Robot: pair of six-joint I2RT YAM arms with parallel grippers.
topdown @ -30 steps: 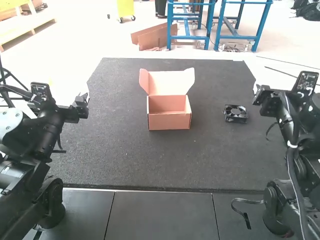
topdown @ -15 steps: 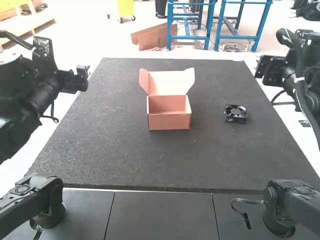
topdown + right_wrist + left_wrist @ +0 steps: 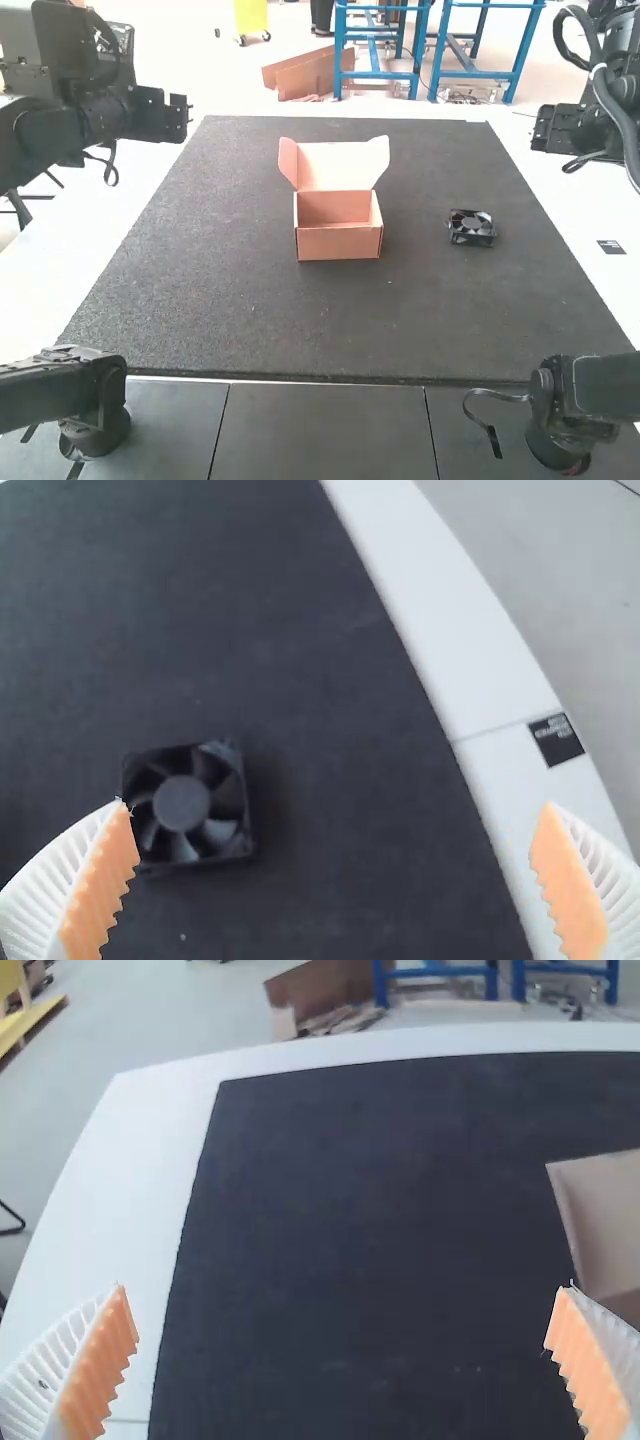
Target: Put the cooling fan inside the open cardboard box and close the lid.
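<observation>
At worktop (image 3: 250, 310) centre: cardboard box (image 3: 338, 228), lid upright, open. Cooling fan (image 3: 471, 227) flat on the mat, well apart, toward my right arm. My left gripper (image 3: 338, 1310) and right gripper (image 3: 333, 825) both spread, empty.

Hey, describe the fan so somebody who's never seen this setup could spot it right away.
Find the big dark mat with an open cardboard box near its middle. Right of the box, well apart from it, the fan lies flat on the mat. It is a small black square frame with round blades inside, unlike the larger tan box.
</observation>
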